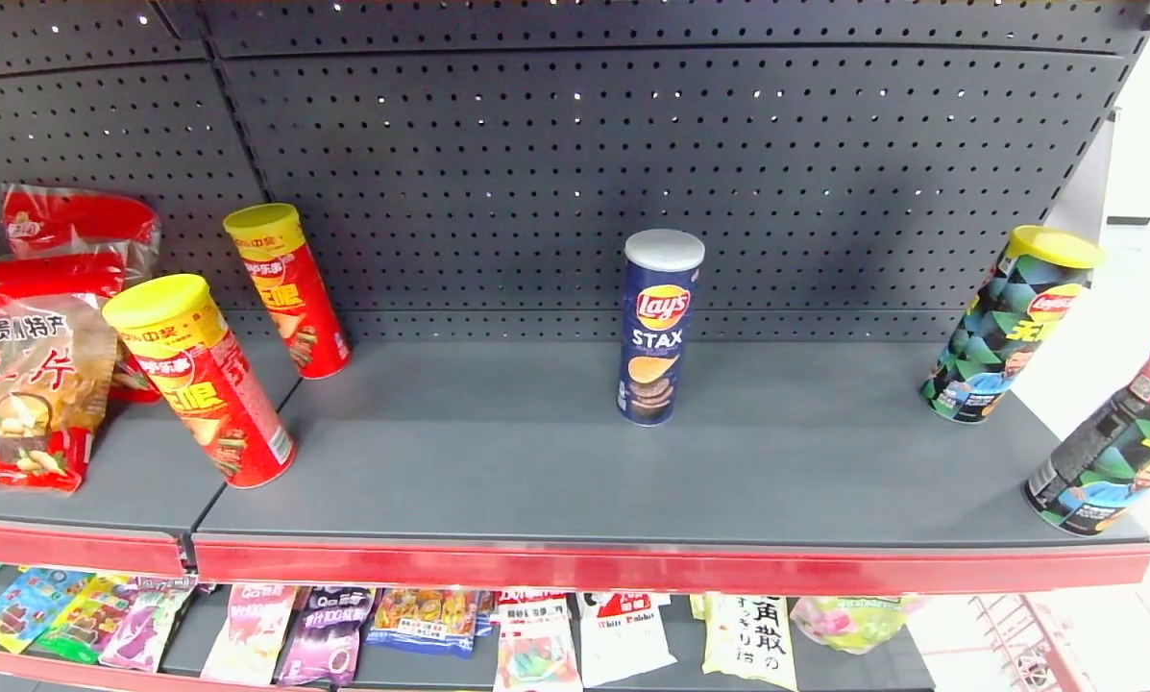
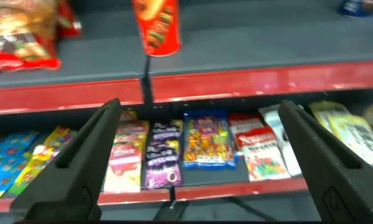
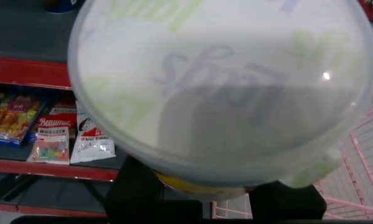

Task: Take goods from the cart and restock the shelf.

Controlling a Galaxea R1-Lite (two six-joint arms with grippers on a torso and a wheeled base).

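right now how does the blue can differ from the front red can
The blue can has a pale grey lid; the front red can has a yellow one. The blue can stands alone mid shelf, the red can near its front edge beside a snack bag. Both are lidded tubes.

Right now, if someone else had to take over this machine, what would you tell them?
Left tool open, empty, facing the snack bags below. Right tool shut on a clear-lidded can, pink cart beside it. Shelf holds two red cans, one blue can, two patterned cans, with bare gaps. Left to do: stand the held can on the shelf, then fetch more.
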